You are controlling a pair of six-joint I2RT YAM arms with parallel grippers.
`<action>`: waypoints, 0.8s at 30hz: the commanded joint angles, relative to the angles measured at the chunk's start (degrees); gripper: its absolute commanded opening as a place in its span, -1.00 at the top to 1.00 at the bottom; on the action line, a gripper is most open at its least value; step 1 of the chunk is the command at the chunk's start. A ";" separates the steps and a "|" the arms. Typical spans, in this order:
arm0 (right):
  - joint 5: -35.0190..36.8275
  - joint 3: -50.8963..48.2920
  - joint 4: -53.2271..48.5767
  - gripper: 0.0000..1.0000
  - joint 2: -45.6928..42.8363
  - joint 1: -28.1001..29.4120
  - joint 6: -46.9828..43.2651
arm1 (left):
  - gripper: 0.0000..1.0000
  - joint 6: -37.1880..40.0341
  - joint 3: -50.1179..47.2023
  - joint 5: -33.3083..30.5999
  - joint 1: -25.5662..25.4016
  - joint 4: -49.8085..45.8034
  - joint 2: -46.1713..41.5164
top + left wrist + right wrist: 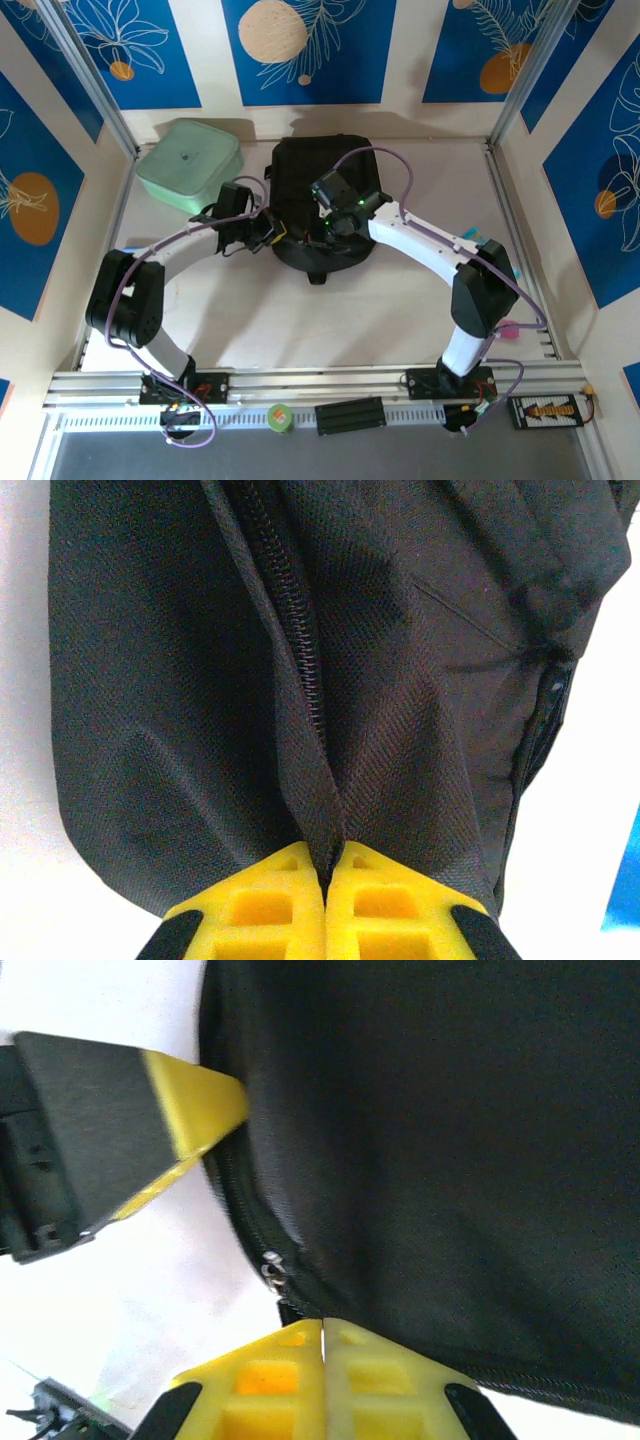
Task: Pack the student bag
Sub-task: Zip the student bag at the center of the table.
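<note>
Black soft fabric student bag [300, 165] lies flat at the back-centre of the pale table [300, 320], just right of the mint-green square lidded plastic box [190, 165]. Can't tell if the two touch.

Left gripper [325, 865]: yellow fingers clenched together on a pinched fold of bag fabric, right where the black coil zipper [300, 650] runs down into them. It's at the bag's left edge, acting as the anchor.

Right gripper [322, 1332]: fingers also pressed together, at the small metal zipper slider [270, 1265]. The black zipper pull tab [289, 1310] leads into the fingertips, so it looks nipped on the tab, though the contact itself is hidden. Both grippers sit near each other on the same edge.

Step, my read: opening the bag. The zipper looks closed along what's visible and nothing is packed yet, so this is early in the task.

Next move calls for:
- left holds the fabric taut, no slack
- right draws the tab along the zipper line, away from the anchor, following the curve of the seam
- keep the pull in line with the teeth; an off-axis tug probably slips the thin tab or drags the whole bag
</note>
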 commanded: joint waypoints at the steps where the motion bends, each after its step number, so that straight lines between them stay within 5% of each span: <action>1: 7.00 -1.45 -9.54 1.00 -3.11 0.34 4.69 | 1.00 2.31 1.57 -1.90 0.64 -3.33 -0.60; 24: 16.51 -6.54 -13.87 1.00 -6.91 0.32 9.27 | 1.00 4.84 2.23 -4.07 0.59 -7.50 -1.54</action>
